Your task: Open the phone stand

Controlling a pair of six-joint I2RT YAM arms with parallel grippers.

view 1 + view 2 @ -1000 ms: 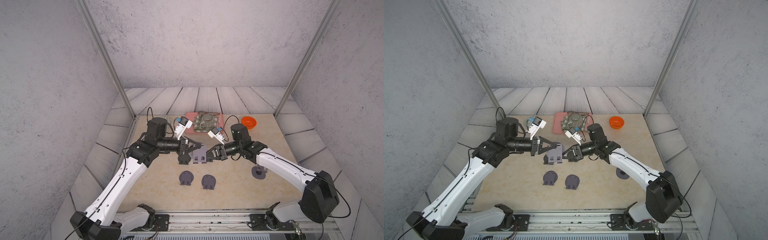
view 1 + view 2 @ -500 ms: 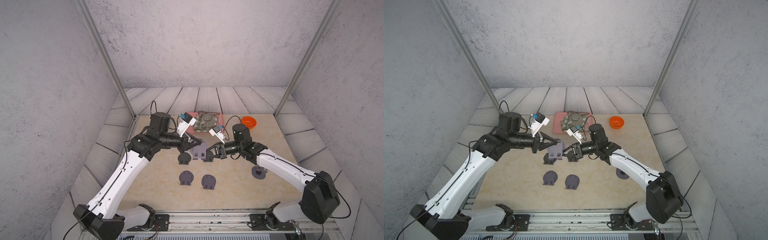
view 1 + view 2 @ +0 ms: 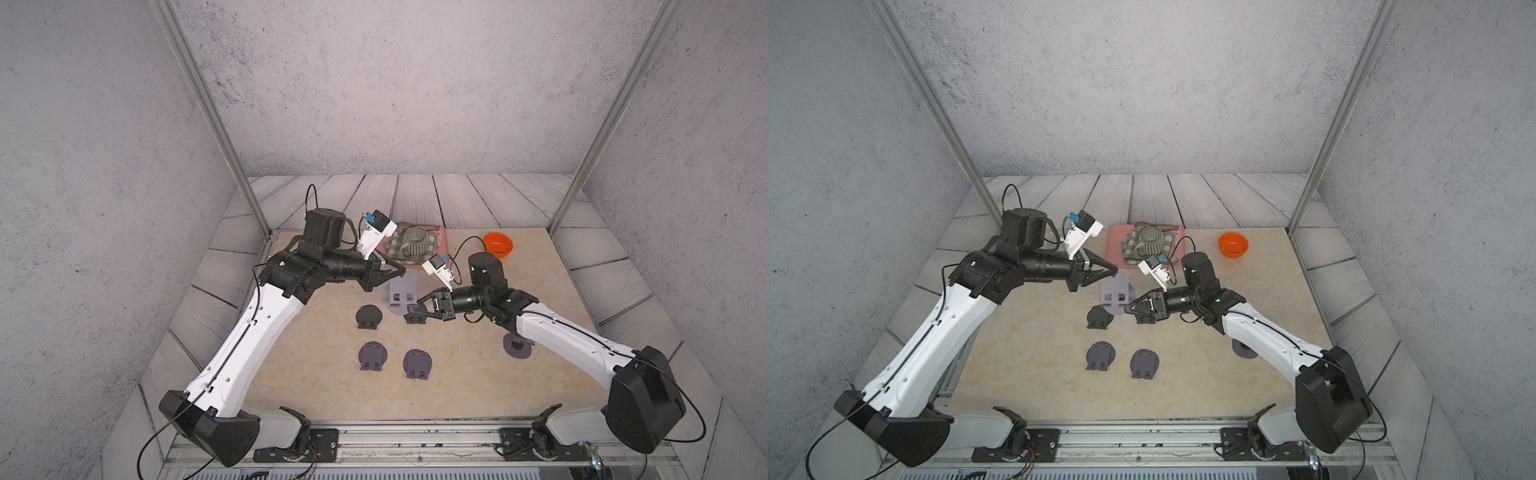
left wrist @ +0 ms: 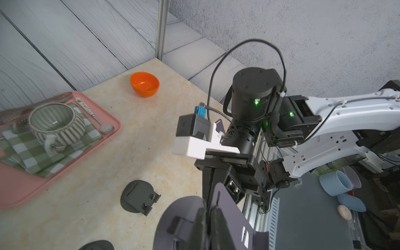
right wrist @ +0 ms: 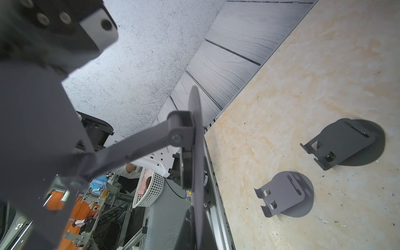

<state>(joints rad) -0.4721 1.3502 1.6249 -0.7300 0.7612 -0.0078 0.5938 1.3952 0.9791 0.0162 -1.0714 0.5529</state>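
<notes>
- Top views both count six stands: one phone stand point(image 3: 402, 291) held up over the middle of the surface point(image 3: 316, 390), and five folded flat on it.
- Of those five, a dark stand point(image 3: 369, 316) lies at 7 o'clock of the raised one. A second dark stand point(image 3: 415, 319) lies at 5 o'clock (just under the right jaws). A pale stand point(image 3: 372, 356) and a second pale stand point(image 3: 417, 363) sit side by side toward 6 o'clock. A third pale stand point(image 3: 518, 349) at 4 o'clock is half under the right arm point(image 3: 561, 336).
- One pink tray point(image 3: 1115, 249) at the surface's 12 o'clock edge carries one striped mug point(image 3: 415, 241), one checked cloth point(image 3: 392, 249) and one spoon point(image 4: 106, 128). One orange bowl point(image 3: 498, 244) sits apart at 1 o'clock.
- Bare surface runs along the 6 o'clock edge and at 8 o'clock beside the left arm point(image 3: 266, 324); the middle is crowded.
- Left jaws, reaching in from 9 o'clock, are clenched on the top edge of the phone stand's plate, fingers point(image 4: 219, 229) pinched against it.
- Right jaws, coming from 3 o'clock, are clenched on the rim of its round base. The plate stands tilted off the base on its hinge arm, partly unfolded.
</notes>
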